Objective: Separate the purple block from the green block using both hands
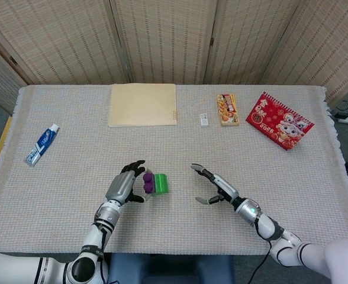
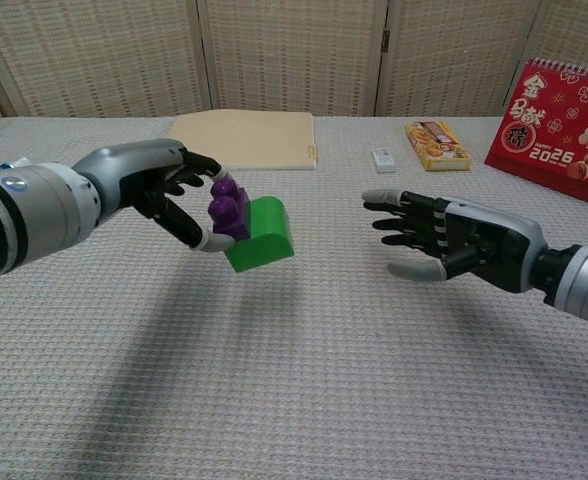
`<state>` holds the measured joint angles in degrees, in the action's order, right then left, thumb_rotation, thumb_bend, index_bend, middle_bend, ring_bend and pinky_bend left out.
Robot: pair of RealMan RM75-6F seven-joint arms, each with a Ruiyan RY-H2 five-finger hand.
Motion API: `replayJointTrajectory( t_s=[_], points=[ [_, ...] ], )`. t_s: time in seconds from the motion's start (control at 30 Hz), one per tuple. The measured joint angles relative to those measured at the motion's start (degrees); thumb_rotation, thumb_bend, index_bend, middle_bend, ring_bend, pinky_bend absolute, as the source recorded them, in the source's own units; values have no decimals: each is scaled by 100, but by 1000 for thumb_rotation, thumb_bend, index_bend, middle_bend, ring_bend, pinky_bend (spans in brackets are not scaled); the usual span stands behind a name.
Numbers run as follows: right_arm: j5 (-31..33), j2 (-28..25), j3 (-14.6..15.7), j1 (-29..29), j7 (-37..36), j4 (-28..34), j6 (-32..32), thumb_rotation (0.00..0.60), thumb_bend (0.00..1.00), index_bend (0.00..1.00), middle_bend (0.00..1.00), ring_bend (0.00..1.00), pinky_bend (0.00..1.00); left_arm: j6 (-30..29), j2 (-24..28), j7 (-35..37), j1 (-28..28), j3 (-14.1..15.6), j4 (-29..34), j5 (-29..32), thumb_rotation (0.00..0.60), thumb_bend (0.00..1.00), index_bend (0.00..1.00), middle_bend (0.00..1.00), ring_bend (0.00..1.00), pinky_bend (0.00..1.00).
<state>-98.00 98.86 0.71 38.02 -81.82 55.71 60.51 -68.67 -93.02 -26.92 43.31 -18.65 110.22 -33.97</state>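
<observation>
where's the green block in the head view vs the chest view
Head view: the green plastic block sits lower left of centre, just right of the small purple studded block pinched by the left hand.
Chest view: the green plastic block is left of centre, lifted off the cloth, tilted.
Shared landmark: the flat beige board lies behind it in both.

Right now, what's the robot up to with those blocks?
The left hand pinches the purple studded block, which is joined to the green plastic block, and holds the pair above the woven tablecloth. The right hand is open, fingers spread toward the green block, not touching it. The blocks are not yet separated.
</observation>
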Motion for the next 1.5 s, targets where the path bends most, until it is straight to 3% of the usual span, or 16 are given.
replayJointTrajectory(
  t_s=[0.2,0.67,1.5],
  points=[
    [-123,424,42,344,-501,-352,286,600,346,2,0,0,0,-37,-55,3,110,-90,66,156,600,437,589,112,0,0],
    [53,673,-25,618,-592,-469,427,600,346,68,0,0,0,-278,-136,-51,301,-161,183,210,600,438,589,112,0,0],
    [437,1225,-100,548,-1165,-984,597,600,346,411,0,0,0,-490,-307,65,376,-145,235,66,600,437,589,112,0,0]
  ],
)
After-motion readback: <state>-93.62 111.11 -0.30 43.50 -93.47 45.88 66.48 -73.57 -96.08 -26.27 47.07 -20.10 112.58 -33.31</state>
